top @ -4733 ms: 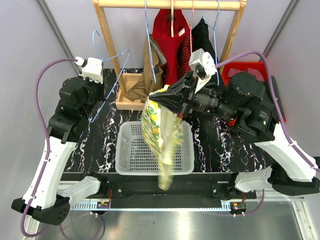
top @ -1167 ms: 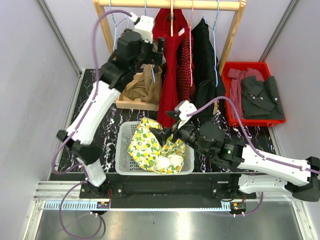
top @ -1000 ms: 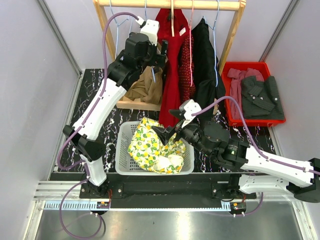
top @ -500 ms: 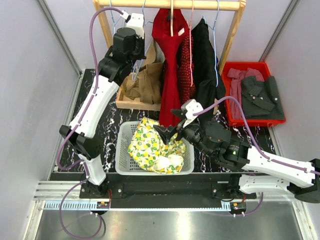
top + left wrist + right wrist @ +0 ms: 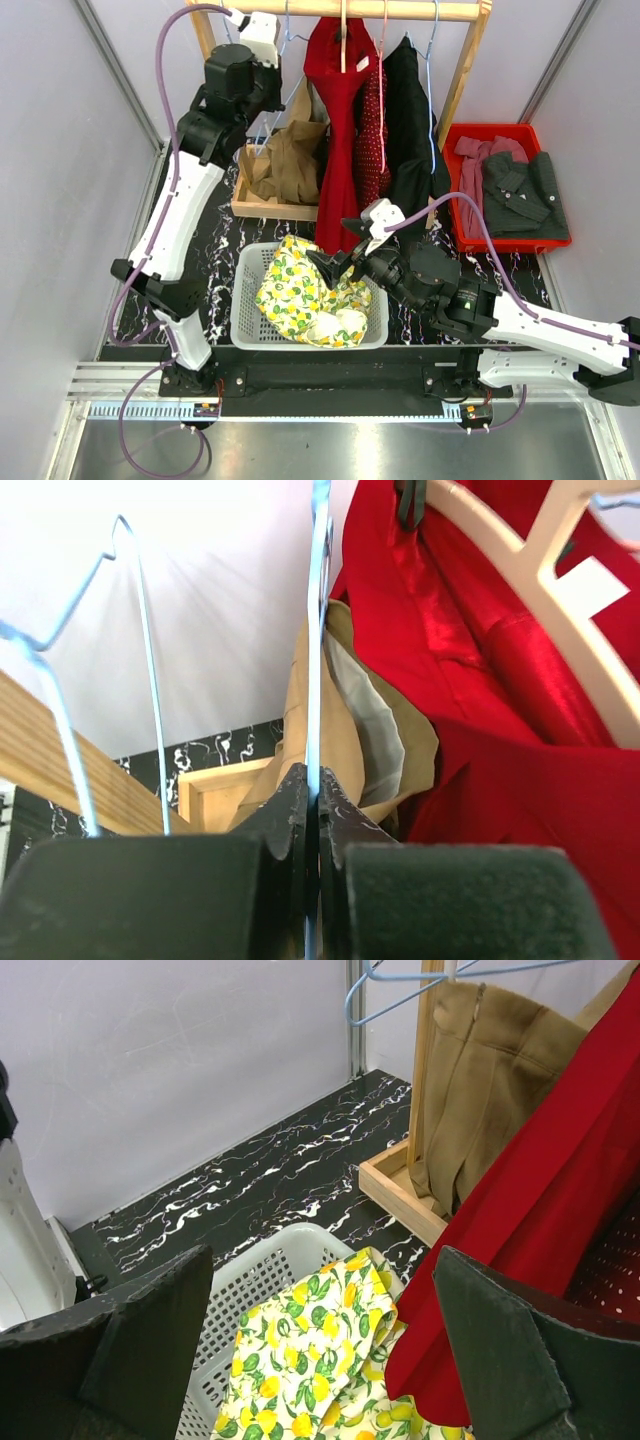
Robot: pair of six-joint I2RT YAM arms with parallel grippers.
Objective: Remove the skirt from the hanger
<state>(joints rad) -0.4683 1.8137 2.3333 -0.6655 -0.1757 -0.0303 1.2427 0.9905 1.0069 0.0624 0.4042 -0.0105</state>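
Note:
The lemon-print skirt (image 5: 300, 295) (image 5: 300, 1360) lies crumpled in the white basket (image 5: 245, 300) (image 5: 250, 1280), off any hanger. My right gripper (image 5: 330, 262) (image 5: 322, 1260) hovers open just above its right side, holding nothing. Up at the rail, my left gripper (image 5: 270, 90) (image 5: 312, 790) is shut on the thin blue wire of a hanger (image 5: 318, 630). A tan garment (image 5: 290, 165) (image 5: 345, 730) hangs right behind those jaws. The hanger's hook is out of the left wrist view.
The wooden rack (image 5: 340, 10) also carries a red dress (image 5: 340, 120) (image 5: 480, 680), a dotted red piece and a black garment (image 5: 410, 120). Empty blue hangers (image 5: 140, 660) hang left of my left gripper. A red tray (image 5: 455, 190) with grey clothes sits at the right.
The left gripper has closed on the blue hanger wire and shifted left along the rail; the tan garment swung left with it. The right arm came down and released the skirt into the basket.

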